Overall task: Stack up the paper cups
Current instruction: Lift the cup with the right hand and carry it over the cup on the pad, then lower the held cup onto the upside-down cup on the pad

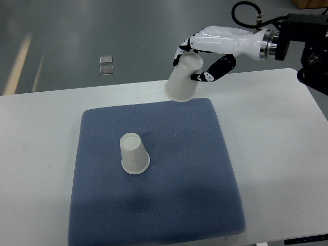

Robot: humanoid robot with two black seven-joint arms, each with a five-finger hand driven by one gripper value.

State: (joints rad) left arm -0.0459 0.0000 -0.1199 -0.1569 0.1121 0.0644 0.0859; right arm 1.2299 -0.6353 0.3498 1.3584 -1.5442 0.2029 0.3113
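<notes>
Cups are the business here, two of them, both white paper and both upside down. From the top view, a blue pad lies on the white bench and serves as the landmark. One cup stands on the pad, left of its middle, wide rim down and narrow base up. The second cup is off the surface, hanging over the pad's far edge toward its right corner, tilted with its wide mouth lowest. The right hand has it clasped near the base, white fingers curled over the top and the black thumb pressed on the side. Its arm comes in from the right edge beyond the pad.
</notes>
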